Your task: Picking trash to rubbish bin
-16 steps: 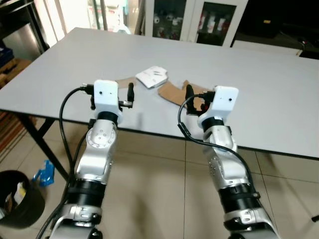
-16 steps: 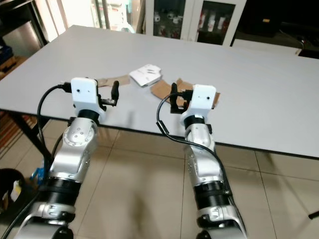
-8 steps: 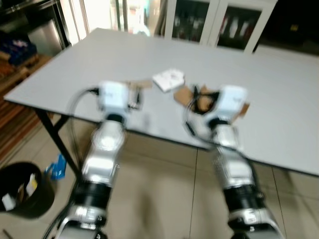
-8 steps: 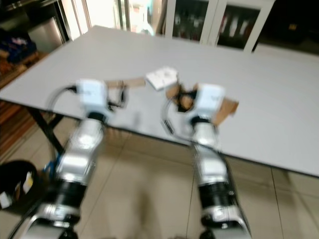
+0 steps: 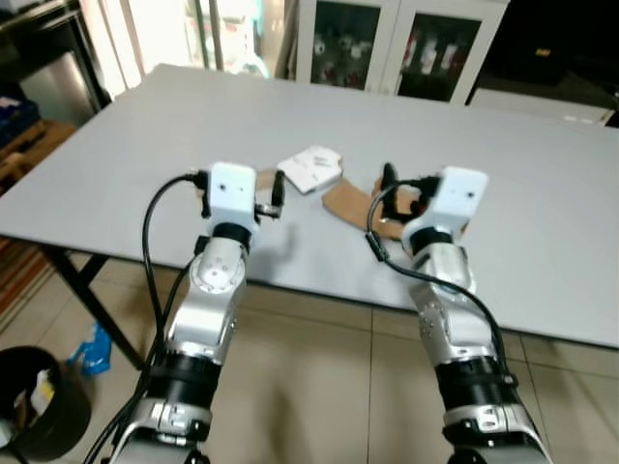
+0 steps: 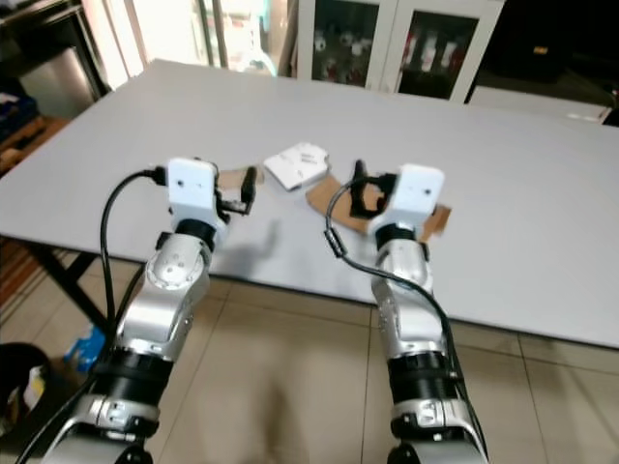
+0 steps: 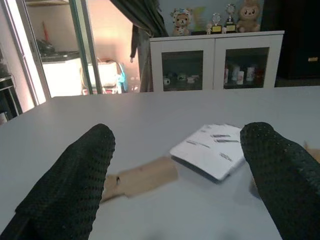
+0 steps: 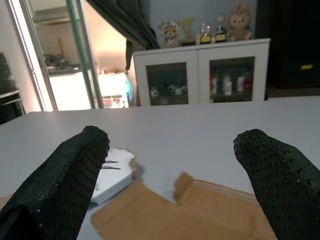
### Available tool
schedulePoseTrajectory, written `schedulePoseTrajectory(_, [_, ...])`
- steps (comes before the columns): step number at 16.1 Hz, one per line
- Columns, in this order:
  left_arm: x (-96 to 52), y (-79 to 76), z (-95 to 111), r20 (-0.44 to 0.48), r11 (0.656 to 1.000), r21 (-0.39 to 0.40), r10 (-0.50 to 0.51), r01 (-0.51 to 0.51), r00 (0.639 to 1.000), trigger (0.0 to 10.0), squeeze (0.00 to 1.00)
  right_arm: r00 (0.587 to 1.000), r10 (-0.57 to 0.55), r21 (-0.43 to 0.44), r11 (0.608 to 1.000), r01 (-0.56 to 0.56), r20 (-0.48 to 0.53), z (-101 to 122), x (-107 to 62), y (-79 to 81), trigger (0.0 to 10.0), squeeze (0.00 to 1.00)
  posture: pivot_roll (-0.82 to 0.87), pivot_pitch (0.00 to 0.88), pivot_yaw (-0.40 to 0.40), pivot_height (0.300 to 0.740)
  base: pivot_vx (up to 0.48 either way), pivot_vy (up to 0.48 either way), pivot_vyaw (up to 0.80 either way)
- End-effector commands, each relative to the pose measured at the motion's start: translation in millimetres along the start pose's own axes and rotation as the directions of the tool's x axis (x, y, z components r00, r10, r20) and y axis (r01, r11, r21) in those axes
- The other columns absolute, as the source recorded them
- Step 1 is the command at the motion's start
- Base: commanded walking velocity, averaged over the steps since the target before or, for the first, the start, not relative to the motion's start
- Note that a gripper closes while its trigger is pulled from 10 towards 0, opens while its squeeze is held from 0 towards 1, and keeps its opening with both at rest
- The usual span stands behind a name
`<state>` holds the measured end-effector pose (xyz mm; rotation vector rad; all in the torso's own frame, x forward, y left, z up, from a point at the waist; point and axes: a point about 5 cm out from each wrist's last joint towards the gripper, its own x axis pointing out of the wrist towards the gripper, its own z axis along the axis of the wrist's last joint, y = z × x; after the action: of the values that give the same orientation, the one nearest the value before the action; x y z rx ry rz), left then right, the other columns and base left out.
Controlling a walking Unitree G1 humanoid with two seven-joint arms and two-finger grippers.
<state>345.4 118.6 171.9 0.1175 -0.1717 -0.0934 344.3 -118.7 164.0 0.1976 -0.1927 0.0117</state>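
Partly hidden behind the empty, spread right tool, the cardboard seems torn; left tool likewise gapes.

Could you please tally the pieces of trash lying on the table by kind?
Brown cardboard pieces: 2, a small one and a large one
White paper packet: 1
Total: 3

Both my silver arms reach forward, side by side and raised. My left gripper has its jaws spread wide. My right gripper is also spread wide, holding nothing.
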Motion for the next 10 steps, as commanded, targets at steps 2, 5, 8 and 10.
schedulePoseTrajectory(2, [-0.4,7.7,-0.8,-0.007,1.000,0.012,0.013,-0.013,1.000,10.0,0.00,0.999,0.027,0.002,1.000,-0.027,-0.018,-2.1,-0.1,9.8,10.0,0.00,0.00,0.056,-0.063,0.740,0.394,0.000,0.00])
schedulePoseTrajectory(5, [-0.7,6.8,-0.9,-0.007,1.000,0.012,0.009,-0.009,1.000,10.0,0.00,0.999,0.027,0.010,1.000,-0.027,-0.016,-2.3,-0.3,9.6,10.0,0.00,0.00,0.059,-0.064,0.740,0.396,0.000,-0.53])
schedulePoseTrajectory(8, [-0.8,6.1,-1.0,-0.010,1.000,0.012,0.002,-0.002,1.000,10.0,0.00,1.000,0.022,0.012,1.000,-0.022,-0.008,-1.5,-0.1,8.7,10.0,0.00,0.01,0.058,-0.064,0.740,0.396,0.000,0.00])
schedulePoseTrajectory(10, [-1.0,5.6,-1.0,-0.009,1.000,0.012,-0.002,0.002,1.000,10.0,0.00,1.000,0.023,0.014,1.000,-0.023,-0.005,-1.3,0.1,9.0,10.0,0.00,0.00,0.057,-0.063,0.740,0.398,0.000,0.00])
